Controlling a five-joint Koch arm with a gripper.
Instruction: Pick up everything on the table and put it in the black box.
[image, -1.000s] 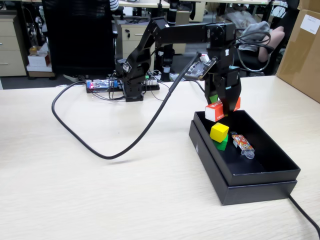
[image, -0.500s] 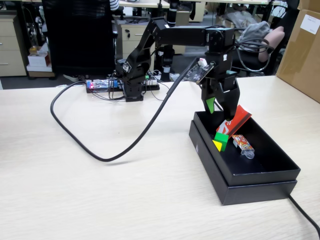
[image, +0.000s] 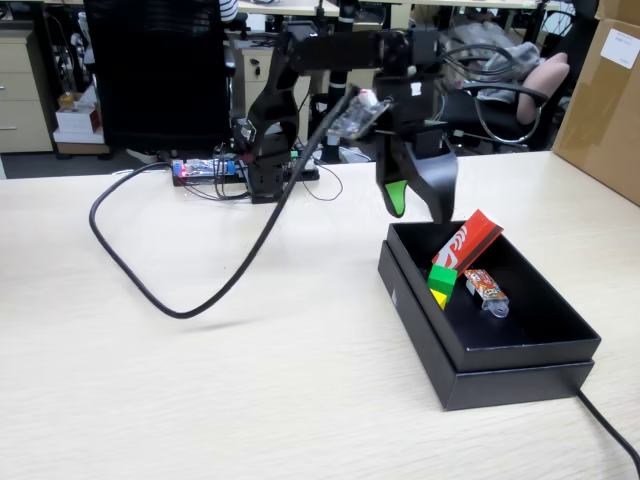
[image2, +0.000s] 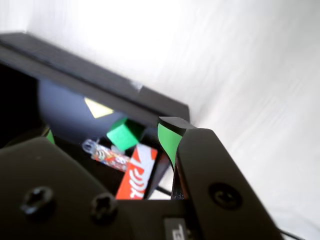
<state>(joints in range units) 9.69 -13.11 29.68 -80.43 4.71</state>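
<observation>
The black box (image: 470, 345) stands on the pale tabletop (image: 200, 380), and everything else is placed from it. Nearest the camera in the fixed view, a dark cable (image: 610, 425) leaves the box's near right corner and runs off the lower right edge.

Inside the box, against its left wall, the yellow cube (image: 438, 298) lies lowest with the green cube (image: 441, 279) touching it from above. The red carton (image: 466, 242) leans tilted behind the green cube, its lower end beside it and its upper end raised toward the box's far wall. Just right of the cubes, on the box floor, lies the orange wrapped item (image: 486, 288) with clear ends.

In the wrist view the same four things show inside the box: the yellow cube (image2: 98, 108), the green cube (image2: 124, 134), the wrapped item (image2: 111, 156) and the red carton (image2: 137, 172) with its white markings.

Above and just beyond the box's far left corner hangs the tool (image: 417, 208), its jaws spread apart and holding nothing, clear of the box. One jaw carries a green pad (image: 398, 197).

Farther back, left of the box, a thick black hose (image: 175, 305) loops across the tabletop up to the arm (image: 330, 55), whose base (image: 262, 165) stands near the tabletop's far edge. Beyond the box's right side stands a brown cardboard carton (image: 605, 100).
</observation>
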